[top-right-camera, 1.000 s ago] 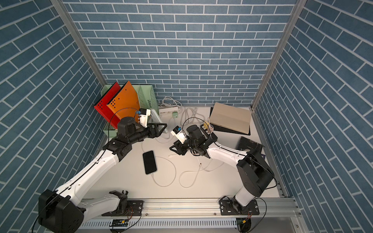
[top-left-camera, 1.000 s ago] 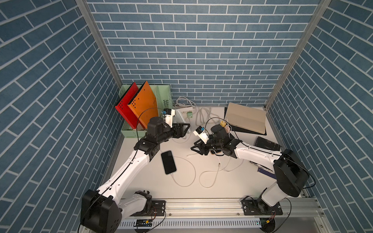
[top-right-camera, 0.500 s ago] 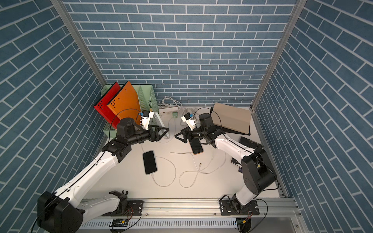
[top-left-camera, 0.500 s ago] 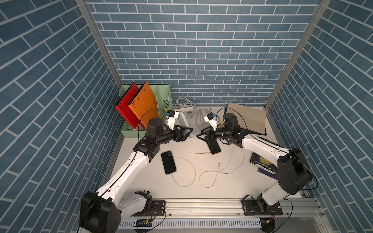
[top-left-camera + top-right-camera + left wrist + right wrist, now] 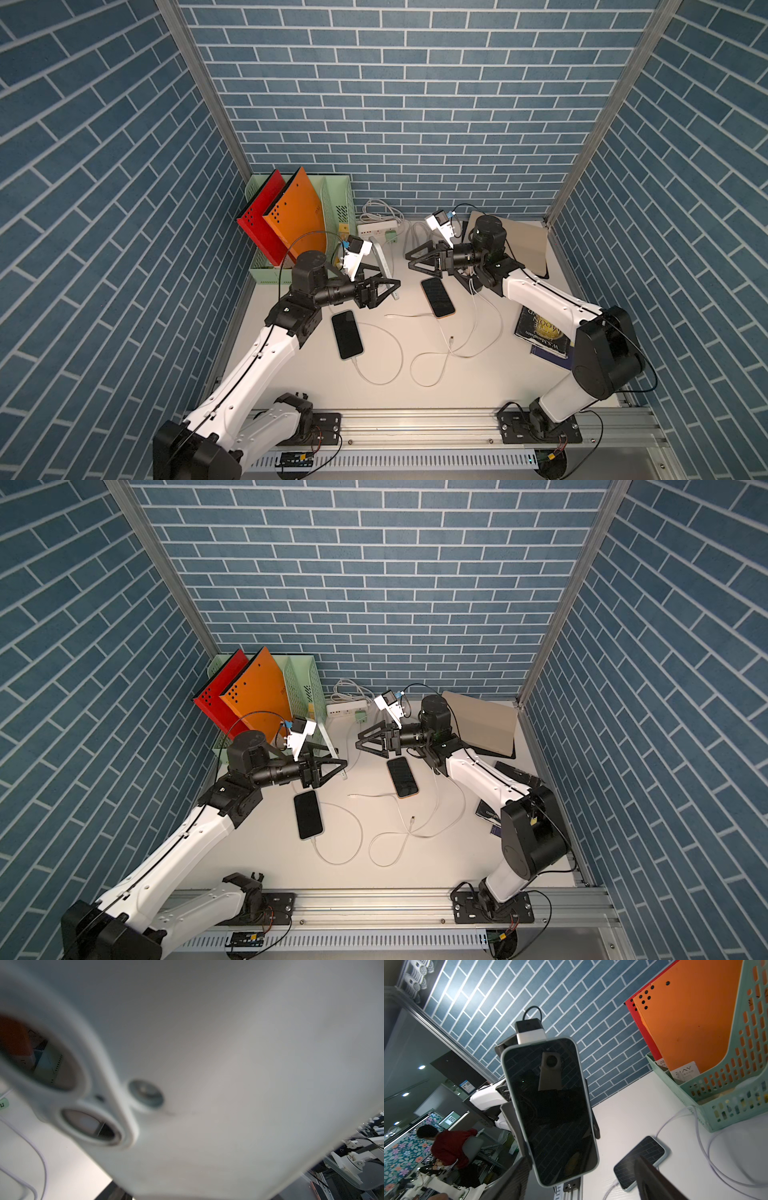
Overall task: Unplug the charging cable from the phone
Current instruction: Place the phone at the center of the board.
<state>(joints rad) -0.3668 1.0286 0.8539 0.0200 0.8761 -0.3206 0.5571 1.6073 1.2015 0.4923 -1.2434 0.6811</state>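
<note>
Unplugging looked done. The left gripper (image 5: 390, 286) clamped the pale-cased phone (image 5: 550, 1109) upright just in front of the mint file rack (image 5: 336, 199), with no lead seen at its lower end. A loose charging cable (image 5: 389, 316) plug lay farther out from the rack. Beyond the phone, the right gripper (image 5: 409, 261) gaped empty. Next, the phone probably needed a gentle, flat set-down on the white tabletop (image 5: 478, 386), which blue brick-patterned walls (image 5: 415, 104) enclosed.

L arm (image 5: 257, 357) stretched fwd from its base, wrist level. L gripper (image 5: 388, 286) is clamped on the held phone (image 5: 383, 264). R arm (image 5: 544, 291) bent at elbow, wrist level, aimed at the held phone. R gripper (image 5: 409, 259) sits near the held phone w/o touching it, jaws spread wide, empty. In both top views the grippers face each other.
</note>
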